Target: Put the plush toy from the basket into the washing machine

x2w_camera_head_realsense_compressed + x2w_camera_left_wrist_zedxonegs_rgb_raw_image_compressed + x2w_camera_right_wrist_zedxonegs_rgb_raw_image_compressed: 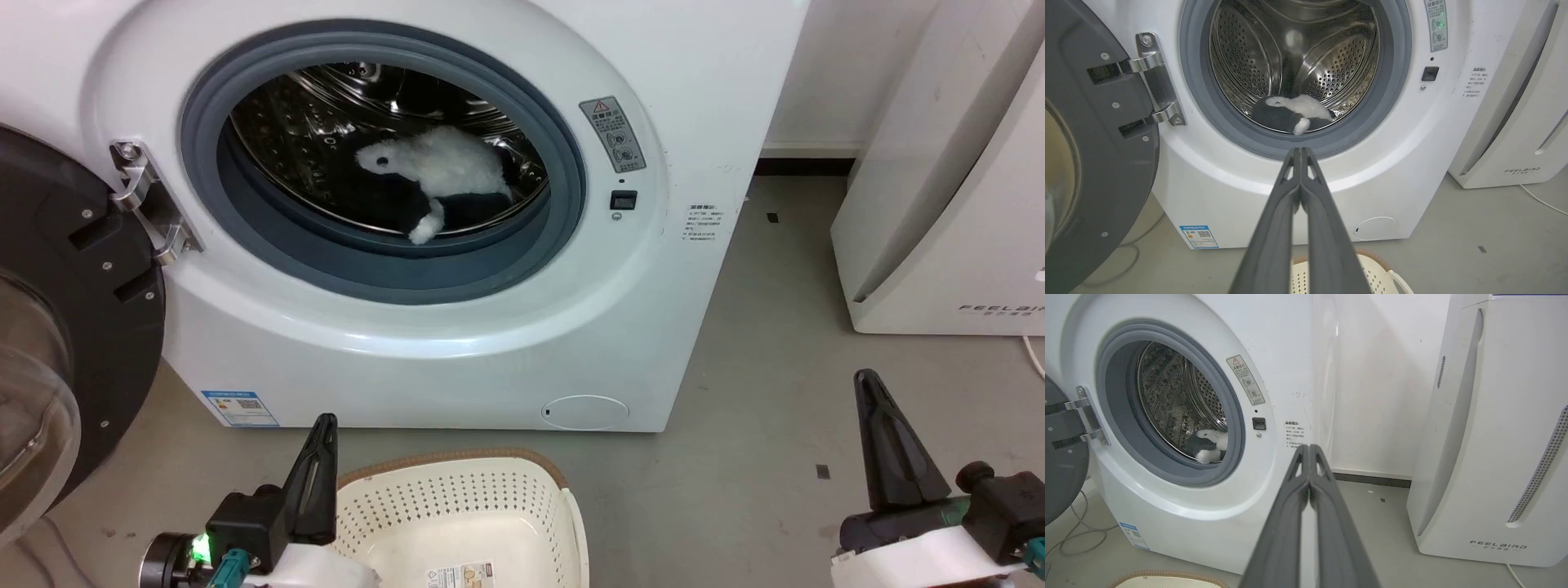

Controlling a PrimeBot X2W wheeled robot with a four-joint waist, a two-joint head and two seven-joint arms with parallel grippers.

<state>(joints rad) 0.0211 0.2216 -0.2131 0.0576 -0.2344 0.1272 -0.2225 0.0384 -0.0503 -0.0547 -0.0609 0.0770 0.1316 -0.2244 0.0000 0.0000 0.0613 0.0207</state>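
The plush toy point(445, 175) lies inside the washing machine point(457, 343), white and black against the steel drum; it also shows as the plush toy point(1294, 112) and the plush toy point(1208, 445). The black-rimmed door point(57, 327) hangs open at the left. The basket point(465, 514) stands on the floor below the porthole, nothing in it but its label sticker. My left gripper point(326, 420) is shut beside the basket's left rim, holding nothing; it shows as the left gripper point(1300, 150). My right gripper point(864, 377) is shut over the floor at the right, seen too as the right gripper point(1308, 447).
A white slanted appliance lettered FEELBIRD point(963, 204) stands right of the washer, with a cable point(1541, 200) on the floor by it. Grey floor point(767, 392) lies between the two machines. Cables point(1073, 539) lie near the door.
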